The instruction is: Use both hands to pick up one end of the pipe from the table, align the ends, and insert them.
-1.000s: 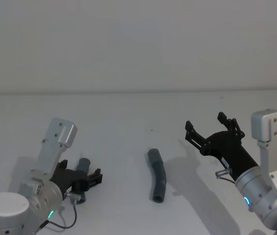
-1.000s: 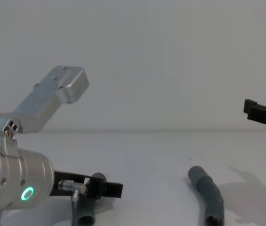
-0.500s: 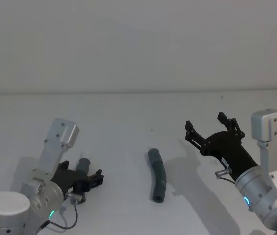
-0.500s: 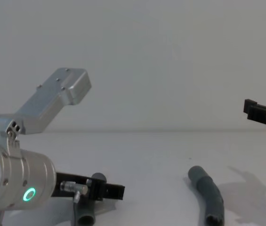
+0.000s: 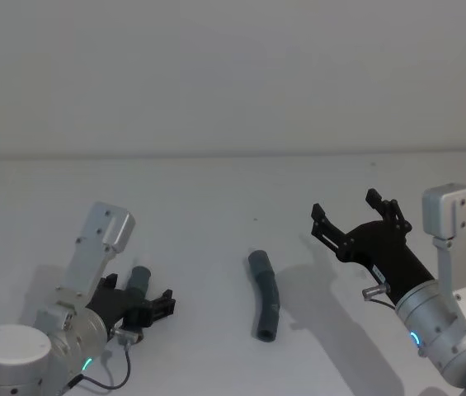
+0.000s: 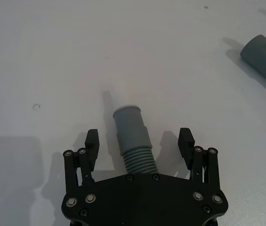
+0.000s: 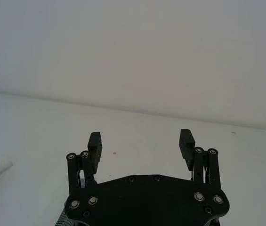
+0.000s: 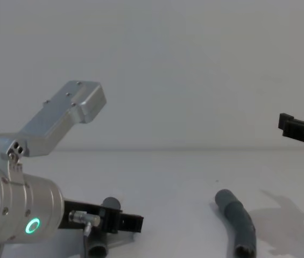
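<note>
Left wrist view: left gripper [image 6: 139, 141], jaws spread, straddles one hose piece [image 6: 129, 123] on the counter [image 6: 38, 56], its long axis running straight between them; right gripper [image 5: 345, 206], likewise spread, hovers well apart from the other piece [image 5: 264, 295].

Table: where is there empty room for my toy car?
Best: the wide bare table strip along the far wall. A smaller gap lies between the left hose piece and the middle hose piece. Crowded: near left, where the open left claw straddles its piece, and near right, where the right arm is.
</note>
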You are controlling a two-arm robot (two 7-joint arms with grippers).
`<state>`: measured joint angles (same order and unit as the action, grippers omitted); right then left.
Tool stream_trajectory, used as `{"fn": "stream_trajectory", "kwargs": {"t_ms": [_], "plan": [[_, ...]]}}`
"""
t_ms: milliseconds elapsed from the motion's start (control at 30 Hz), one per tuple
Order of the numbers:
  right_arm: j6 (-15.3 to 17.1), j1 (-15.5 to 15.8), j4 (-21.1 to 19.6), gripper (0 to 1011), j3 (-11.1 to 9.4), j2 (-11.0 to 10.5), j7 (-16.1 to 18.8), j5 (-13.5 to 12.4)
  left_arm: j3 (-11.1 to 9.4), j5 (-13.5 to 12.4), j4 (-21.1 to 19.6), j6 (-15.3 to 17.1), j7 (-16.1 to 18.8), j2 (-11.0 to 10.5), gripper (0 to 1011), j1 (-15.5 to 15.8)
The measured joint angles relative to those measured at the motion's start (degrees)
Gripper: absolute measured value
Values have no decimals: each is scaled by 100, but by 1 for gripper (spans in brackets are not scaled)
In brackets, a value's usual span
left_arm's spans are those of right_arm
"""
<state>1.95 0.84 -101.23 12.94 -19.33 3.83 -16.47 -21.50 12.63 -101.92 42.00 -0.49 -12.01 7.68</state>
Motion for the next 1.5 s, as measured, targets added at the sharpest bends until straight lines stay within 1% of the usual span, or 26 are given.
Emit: {"fn": "stream_trajectory", "kwargs": {"t_ms": [100, 133, 233, 267, 333, 367, 467, 567, 633, 667, 700, 733, 800, 833, 1500], "plan": [[0, 0, 0, 1001, 0, 0, 0, 0, -1, -3, 2, 1, -10, -3, 988, -2], [0, 0, 0, 1001, 0, 0, 0, 0, -1, -4, 2, 1, -13, -4, 952, -2], [0, 0, 0, 1001, 0, 0, 0, 0, -2, -6, 4, 2, -17, -4, 908, -3], [0, 0, 0, 1000, 0, 0, 0, 0, -2, -6, 4, 2, -18, -5, 863, -3], [0, 0, 0, 1000, 0, 0, 0, 0, -2, -8, 4, 3, -21, -6, 834, -4], [0, 0, 0, 1001, 0, 0, 0, 0, -1, -9, 5, 3, -23, -7, 776, -5], [0, 0, 0, 1001, 0, 0, 0, 0, -1, -10, 5, 3, -26, -8, 716, -6], [0, 0, 0, 1000, 0, 0, 0, 0, -1, -13, 4, 4, -29, -10, 617, -8], [0, 0, 0, 1001, 0, 0, 0, 0, -1, -14, 5, 5, -30, -10, 534, -9], [0, 0, 0, 1001, 0, 0, 0, 0, -1, -14, 5, 5, -30, -10, 515, -9], [0, 0, 0, 1000, 0, 0, 0, 0, -1, -14, 5, 5, -31, -11, 456, -9], [0, 0, 0, 1001, 0, 0, 0, 0, -1, -14, 5, 5, -32, -11, 456, -9], [0, 0, 0, 1001, 0, 0, 0, 0, -2, -14, 5, 5, -34, -13, 371, -9], [0, 0, 0, 1001, 0, 0, 0, 0, -1, -14, 5, 5, -34, -13, 344, -9], [0, 0, 0, 1000, 0, 0, 0, 0, -1, -14, 5, 6, -36, -13, 336, -9]]}}
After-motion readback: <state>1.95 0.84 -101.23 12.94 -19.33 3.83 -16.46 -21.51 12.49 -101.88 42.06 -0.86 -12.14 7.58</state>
